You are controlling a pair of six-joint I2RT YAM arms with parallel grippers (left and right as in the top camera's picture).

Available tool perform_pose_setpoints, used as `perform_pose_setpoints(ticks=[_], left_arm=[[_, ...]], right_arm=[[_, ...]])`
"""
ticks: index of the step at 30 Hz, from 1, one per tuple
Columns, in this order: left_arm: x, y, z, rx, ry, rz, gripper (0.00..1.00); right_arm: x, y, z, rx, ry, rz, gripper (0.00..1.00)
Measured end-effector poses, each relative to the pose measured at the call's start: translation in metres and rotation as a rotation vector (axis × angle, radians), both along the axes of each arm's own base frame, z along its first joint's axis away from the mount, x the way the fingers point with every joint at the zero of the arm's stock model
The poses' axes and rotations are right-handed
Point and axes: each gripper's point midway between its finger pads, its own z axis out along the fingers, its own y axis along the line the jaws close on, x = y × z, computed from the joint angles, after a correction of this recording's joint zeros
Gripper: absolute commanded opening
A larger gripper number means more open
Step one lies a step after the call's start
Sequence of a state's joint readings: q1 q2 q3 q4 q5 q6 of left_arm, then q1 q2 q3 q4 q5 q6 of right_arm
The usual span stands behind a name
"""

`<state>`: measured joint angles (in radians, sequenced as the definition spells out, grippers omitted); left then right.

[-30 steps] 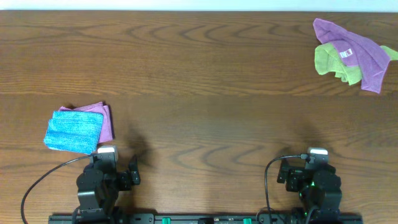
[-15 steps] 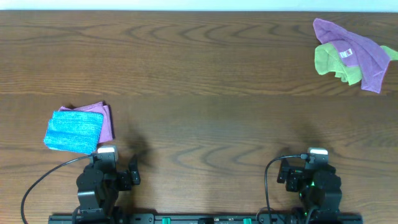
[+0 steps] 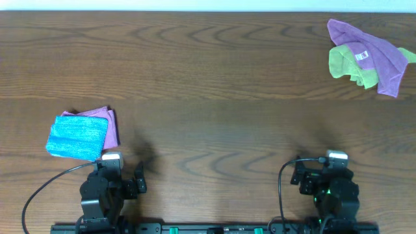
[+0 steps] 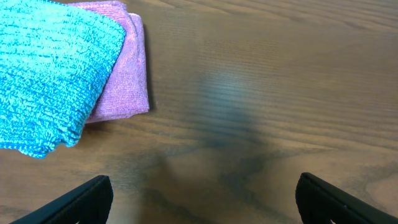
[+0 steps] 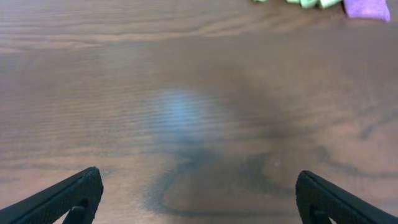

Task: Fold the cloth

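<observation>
The purple cloth (image 3: 377, 55) with a small white tag lies crumpled at the far right of the table, draped over a lime-green cloth (image 3: 344, 64). Only its edge shows at the top of the right wrist view (image 5: 368, 7), beside the green one (image 5: 292, 2). My left gripper (image 4: 202, 199) is open and empty at the near left edge. My right gripper (image 5: 199, 196) is open and empty at the near right edge, far from the cloth. Both arms rest at the table's front in the overhead view, left (image 3: 110, 185) and right (image 3: 330, 185).
A folded blue cloth (image 3: 77, 135) lies on a folded pink-purple cloth (image 3: 110, 127) at the left, just ahead of the left arm; both show in the left wrist view (image 4: 50, 74) (image 4: 127, 74). The wooden table (image 3: 208, 97) spans the view.
The right arm has shifted slightly forward. The left arm and the cloths have not moved.
</observation>
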<state>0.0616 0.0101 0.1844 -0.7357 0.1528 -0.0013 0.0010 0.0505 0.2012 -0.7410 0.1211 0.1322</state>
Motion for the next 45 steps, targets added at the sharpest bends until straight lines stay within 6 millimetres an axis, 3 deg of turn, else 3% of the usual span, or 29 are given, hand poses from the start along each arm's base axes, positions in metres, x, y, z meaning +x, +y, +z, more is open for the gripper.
perform_pose_setpoints(ticks=[5, 17, 31, 36, 40, 45], left_arm=[[0.0, 0.0, 0.0, 0.0, 0.0, 0.0, 0.95], [0.0, 0.0, 0.0, 0.0, 0.0, 0.001, 0.95], [0.0, 0.0, 0.0, -0.001, 0.0, 0.001, 0.95], [0.0, 0.0, 0.0, -0.002, 0.0, 0.002, 0.95], [0.0, 0.0, 0.0, -0.001, 0.0, 0.001, 0.95], [0.0, 0.0, 0.0, -0.002, 0.0, 0.002, 0.95]], right_arm=[[-0.002, -0.009, -0.004, 0.027, 0.092, -0.077, 0.99], [0.03, -0.049, 0.052, 0.022, 0.203, -0.273, 0.99], [0.095, -0.102, 0.078, 0.084, 0.286, -0.405, 0.99], [0.129, -0.112, 0.109, 0.078, 0.163, -0.399, 0.99], [0.146, -0.119, 0.125, 0.07, 0.104, -0.401, 0.99], [0.167, -0.143, 0.117, 0.078, 0.142, -0.44, 0.99]])
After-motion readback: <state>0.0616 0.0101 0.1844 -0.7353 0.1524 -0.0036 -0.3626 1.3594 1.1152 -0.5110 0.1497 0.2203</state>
